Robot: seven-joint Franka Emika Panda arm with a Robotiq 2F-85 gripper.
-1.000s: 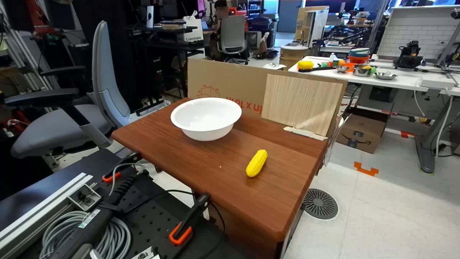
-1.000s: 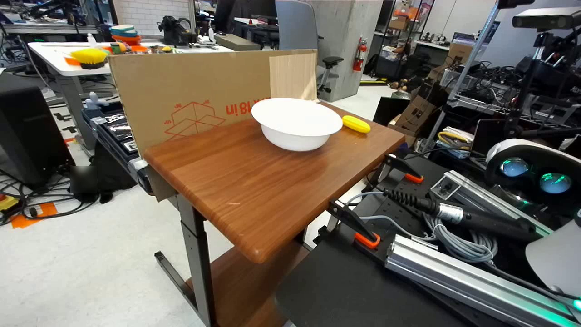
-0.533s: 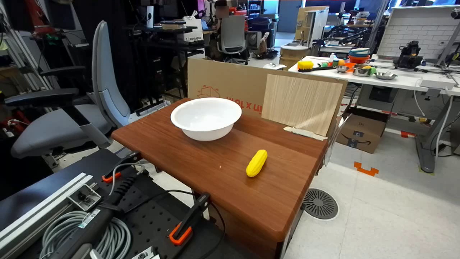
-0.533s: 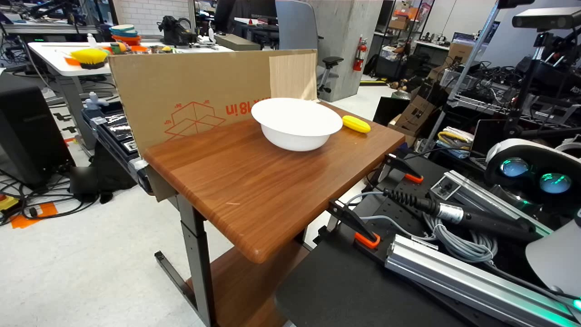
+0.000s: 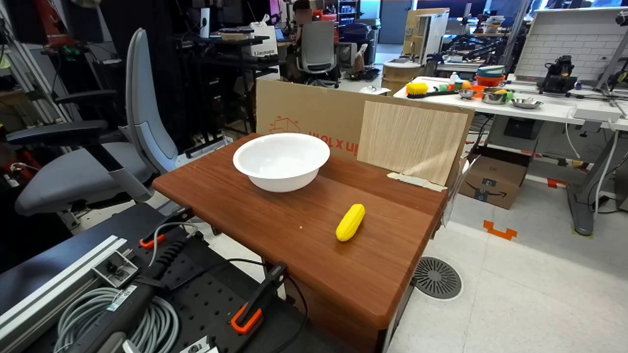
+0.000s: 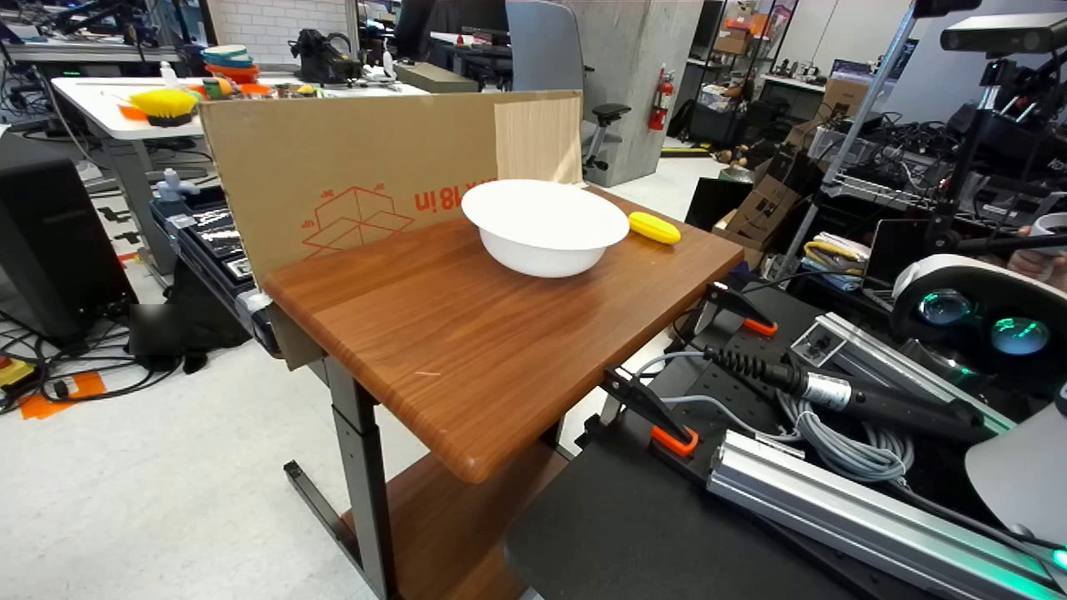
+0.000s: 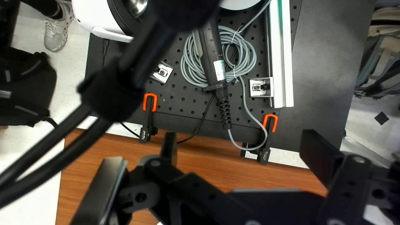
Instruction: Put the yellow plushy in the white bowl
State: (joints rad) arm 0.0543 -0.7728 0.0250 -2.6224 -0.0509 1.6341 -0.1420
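The yellow plushy [image 5: 350,223] is a small bright yellow oblong toy. It lies on the brown wooden table, apart from the bowl; it also shows in an exterior view [image 6: 654,227] just beside the bowl's rim. The white bowl [image 5: 283,182] is wide and round and stands upright on the table; it also shows in an exterior view [image 6: 546,254]. My gripper [image 7: 243,150] shows clearly only in the wrist view. Its black fingers are wide apart with nothing between them, above the table's edge. The plushy and bowl cannot be made out in the wrist view.
A cardboard panel [image 6: 358,167] stands along the table's [image 5: 274,230] back edge. Orange-tipped clamps [image 5: 260,299] join the table to the black base plate, where a coiled grey cable [image 7: 247,56] lies. A headset [image 6: 984,308] and an aluminium rail [image 6: 850,517] lie there too.
A hand and a whitish round thing have come into sight at the right edge of an exterior view, behind the headset. The plushy and the bowl have not moved.
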